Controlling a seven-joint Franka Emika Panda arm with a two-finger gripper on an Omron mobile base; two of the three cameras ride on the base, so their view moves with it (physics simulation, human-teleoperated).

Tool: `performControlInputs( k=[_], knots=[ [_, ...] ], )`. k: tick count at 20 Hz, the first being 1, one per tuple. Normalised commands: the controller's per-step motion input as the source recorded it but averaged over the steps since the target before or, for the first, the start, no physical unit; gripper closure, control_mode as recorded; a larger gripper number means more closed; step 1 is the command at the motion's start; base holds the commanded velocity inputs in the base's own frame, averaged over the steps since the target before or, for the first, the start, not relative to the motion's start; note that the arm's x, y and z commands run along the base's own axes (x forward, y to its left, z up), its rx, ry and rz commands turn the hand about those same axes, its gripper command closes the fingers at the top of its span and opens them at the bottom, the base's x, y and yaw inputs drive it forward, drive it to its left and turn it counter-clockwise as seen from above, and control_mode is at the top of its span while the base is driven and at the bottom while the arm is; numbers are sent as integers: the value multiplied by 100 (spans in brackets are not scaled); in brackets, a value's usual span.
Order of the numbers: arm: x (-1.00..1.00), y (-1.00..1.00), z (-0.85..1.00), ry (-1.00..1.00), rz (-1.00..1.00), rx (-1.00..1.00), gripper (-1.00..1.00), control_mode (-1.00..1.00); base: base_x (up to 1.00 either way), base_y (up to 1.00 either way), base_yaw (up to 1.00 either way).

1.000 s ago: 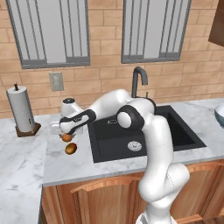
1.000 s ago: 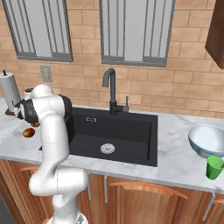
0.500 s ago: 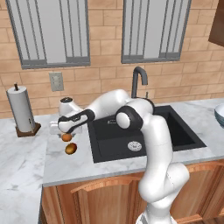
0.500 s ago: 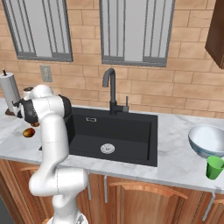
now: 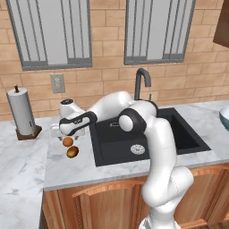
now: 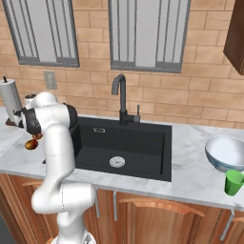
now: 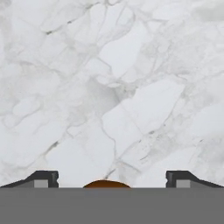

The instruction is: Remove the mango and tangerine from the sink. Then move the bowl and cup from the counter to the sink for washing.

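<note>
White marble counter (image 5: 27,165) with grey veins, long and flat, over wooden cabinets (image 6: 157,217). Big black sink (image 6: 126,145), a box shape, with a round silver drain (image 6: 117,162) and a black bent tap (image 6: 120,97) behind. Nothing but the drain inside the basin. Wide round bowl (image 6: 226,152), pale and shiny, far right on the counter, cut off by the picture edge. Small green cup (image 6: 233,182) just in front of the bowl, near the counter's front edge. Paper towel roll (image 5: 21,112) standing up on a brown base, far left by the brick wall. Gripper (image 5: 67,133) low over the counter, just left of the sink. Fingers (image 7: 43,178) spread wide apart, pinching nothing. Round orange tangerine (image 5: 67,141) right under the gripper on the marble. Oval brown-yellow mango (image 5: 72,152) just beside it, nearer the front edge. In the hand view, just the top of the tangerine (image 7: 106,184) between the finger tips, rest cut off. Lots of bare marble left of the fruits.
</note>
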Motion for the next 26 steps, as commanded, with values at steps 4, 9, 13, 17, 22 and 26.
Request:
performControlInputs(
  k=[4,9,13,17,22,26],
  knots=[
    [-12,-9,16,0,0,-1,-100,-100,0,0,0],
    [-13,-3,21,-3,0,0,-100,-100,0,0,0],
    [-13,-5,24,-2,0,0,-100,-100,0,0,0],
    [-18,-10,18,0,0,0,-100,-100,0,0,0],
    [-23,-17,19,0,1,0,-100,-100,0,0,0],
    [-28,-18,17,1,8,0,-100,-100,0,0,0]
  ],
)
